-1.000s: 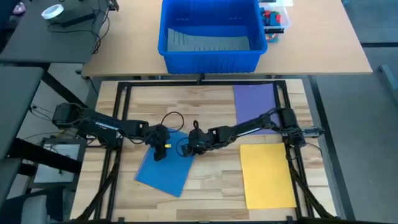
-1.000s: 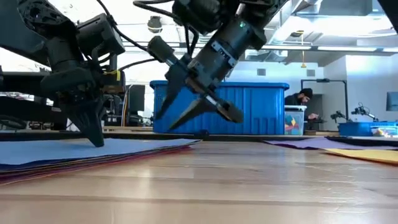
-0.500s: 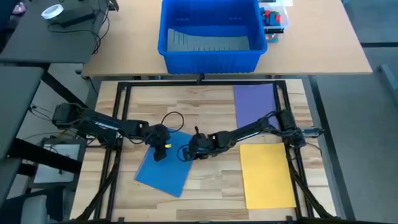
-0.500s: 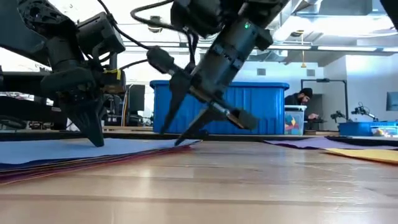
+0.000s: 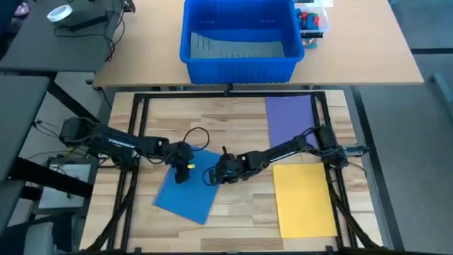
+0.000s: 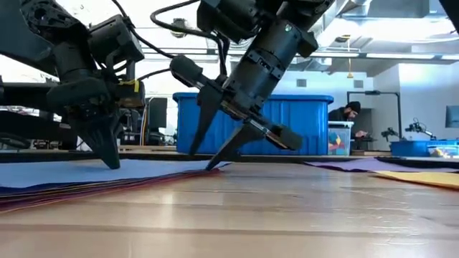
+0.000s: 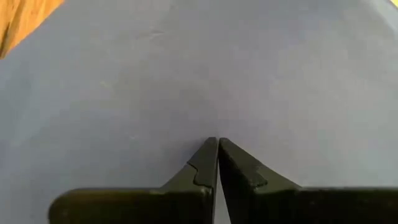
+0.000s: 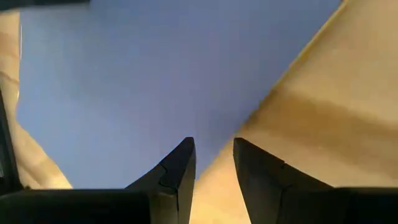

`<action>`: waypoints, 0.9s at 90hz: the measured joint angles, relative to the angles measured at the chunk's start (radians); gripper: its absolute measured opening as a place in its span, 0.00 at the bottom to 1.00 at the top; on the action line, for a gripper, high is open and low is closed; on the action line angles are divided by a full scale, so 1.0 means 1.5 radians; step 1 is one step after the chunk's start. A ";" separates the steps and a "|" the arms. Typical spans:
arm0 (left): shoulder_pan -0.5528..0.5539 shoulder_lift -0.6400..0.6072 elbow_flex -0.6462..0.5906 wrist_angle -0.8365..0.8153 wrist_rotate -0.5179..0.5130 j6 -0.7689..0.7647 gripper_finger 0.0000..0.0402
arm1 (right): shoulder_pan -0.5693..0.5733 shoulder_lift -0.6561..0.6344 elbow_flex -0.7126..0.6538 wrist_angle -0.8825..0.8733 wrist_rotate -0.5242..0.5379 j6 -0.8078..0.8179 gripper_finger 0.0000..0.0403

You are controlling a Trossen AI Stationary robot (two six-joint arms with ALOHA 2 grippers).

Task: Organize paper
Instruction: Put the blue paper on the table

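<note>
1. Three sheets show in the high view: a blue sheet (image 5: 185, 185) atop a stack, a yellow sheet (image 5: 304, 199) to its right, and a purple sheet (image 5: 290, 117) beyond the yellow one. The left gripper (image 5: 182, 170) stands on the blue sheet; the right gripper (image 5: 212, 176) sits at that sheet's right edge.
2. Low view: the left gripper (image 6: 111, 162) touches the blue sheet (image 6: 86, 173) with its jaws pressed together; the right gripper (image 6: 202, 159) has its jaws spread, tips at the sheet's edge. A blue bin (image 6: 308, 125) stands behind.
3. Left wrist view: closed fingers (image 7: 208, 165) rest on the blue sheet (image 7: 249, 74).
4. Right wrist view: parted fingers (image 8: 177, 168) straddle the blue sheet's (image 8: 143, 81) edge over the wooden table (image 8: 329, 112).
</note>
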 joint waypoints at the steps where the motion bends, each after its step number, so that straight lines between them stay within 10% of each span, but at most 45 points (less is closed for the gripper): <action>1: 0.000 0.000 0.000 0.000 0.000 0.000 0.00 | 0.001 0.001 0.000 0.000 0.000 0.000 0.25; 81: 0.000 0.000 0.000 -0.001 0.000 0.000 0.00 | -0.001 0.003 0.000 0.084 0.006 -0.021 0.25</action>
